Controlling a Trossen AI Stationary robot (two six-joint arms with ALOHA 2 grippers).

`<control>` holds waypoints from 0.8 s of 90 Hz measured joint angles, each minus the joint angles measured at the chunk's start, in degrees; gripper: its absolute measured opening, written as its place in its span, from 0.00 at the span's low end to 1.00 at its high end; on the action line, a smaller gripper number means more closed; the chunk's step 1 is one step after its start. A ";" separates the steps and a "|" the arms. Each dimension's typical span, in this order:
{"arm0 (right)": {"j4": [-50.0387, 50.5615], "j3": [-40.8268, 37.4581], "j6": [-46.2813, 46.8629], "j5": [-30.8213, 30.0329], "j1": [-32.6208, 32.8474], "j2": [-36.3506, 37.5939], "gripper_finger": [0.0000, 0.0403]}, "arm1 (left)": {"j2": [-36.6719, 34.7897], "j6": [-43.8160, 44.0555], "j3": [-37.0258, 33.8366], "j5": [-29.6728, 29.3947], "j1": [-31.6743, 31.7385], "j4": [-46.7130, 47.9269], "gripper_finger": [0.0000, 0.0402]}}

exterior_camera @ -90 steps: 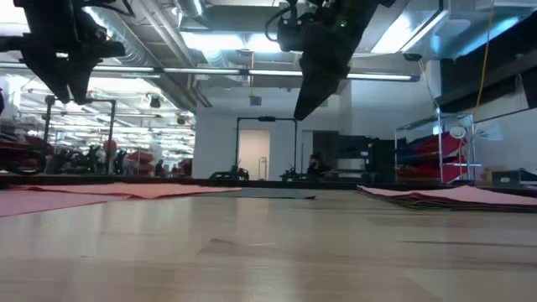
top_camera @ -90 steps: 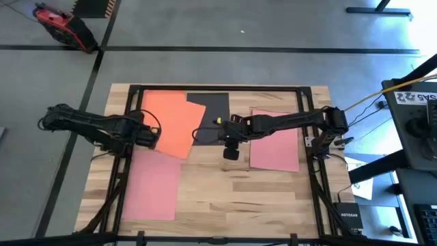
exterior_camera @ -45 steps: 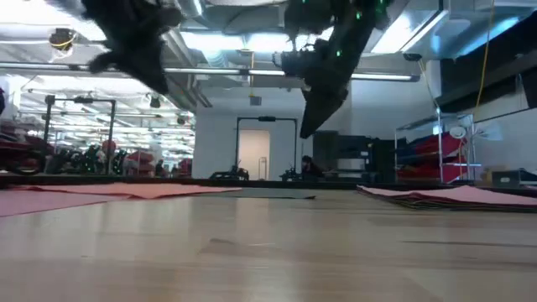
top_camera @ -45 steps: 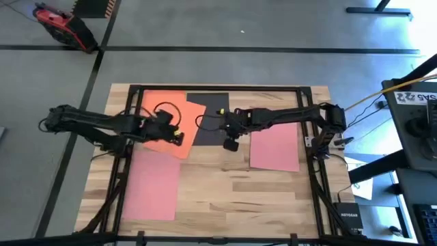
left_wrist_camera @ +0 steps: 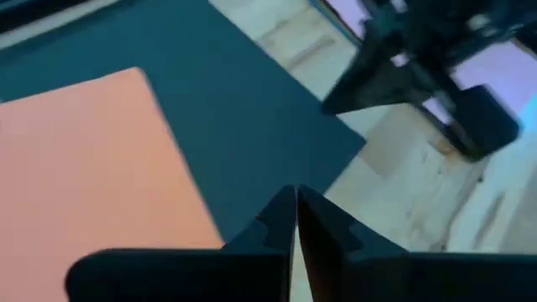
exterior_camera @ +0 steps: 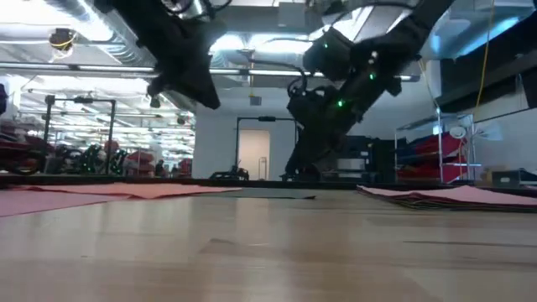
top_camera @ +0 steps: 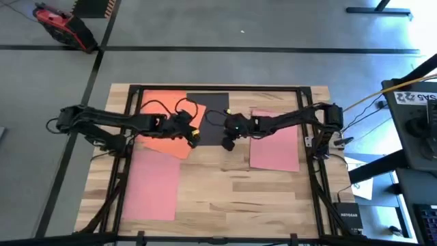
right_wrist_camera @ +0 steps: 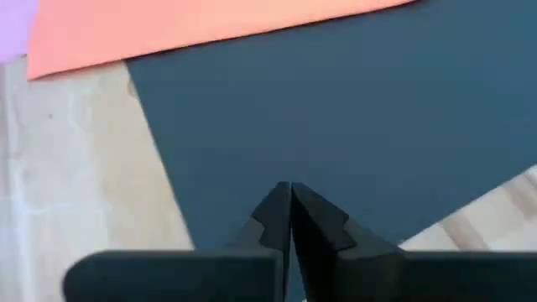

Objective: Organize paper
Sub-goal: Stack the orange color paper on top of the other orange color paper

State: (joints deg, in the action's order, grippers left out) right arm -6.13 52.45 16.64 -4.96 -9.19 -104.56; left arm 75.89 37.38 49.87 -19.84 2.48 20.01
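A large open industrial workshop: exposed ceiling ducts (exterior_camera: 252, 63), strip lighting, red storage racks (exterior_camera: 440, 155), concrete floor (top_camera: 273, 65).

- The left tool (top_camera: 193, 134) has travelled from over the orange sheet (top_camera: 164, 123) near the bench's left edge towards the middle of the bench, and now hangs above that sheet's inner edge, where it overlaps the black sheet (top_camera: 213, 109).
- The right tool (top_camera: 227, 145) has dropped from high above the bench; in the low view it now reaches down close to the black sheet's near edge (exterior_camera: 298, 172).
- The two tools, well apart a second ago, are now near each other over the black sheet, each with its fingers pressed together.
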 joint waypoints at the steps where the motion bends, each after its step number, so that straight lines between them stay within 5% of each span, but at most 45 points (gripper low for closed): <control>1: -0.35 0.02 0.00 0.03 -0.01 -0.27 0.00 | 0.21 -0.03 0.00 0.11 0.00 -0.27 0.00; 27: 0.40 0.39 1.45 2.90 -0.25 -5.55 0.00 | 2.11 -0.04 0.02 1.80 -0.13 -1.70 0.00; 72: 12.90 0.19 1.66 0.81 -0.22 -1.43 0.00 | 2.11 -2.14 0.02 1.69 0.11 -3.14 0.00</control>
State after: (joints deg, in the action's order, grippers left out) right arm 6.77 52.64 18.31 -4.14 -9.41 -105.99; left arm 78.00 35.24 49.89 -18.15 2.59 16.86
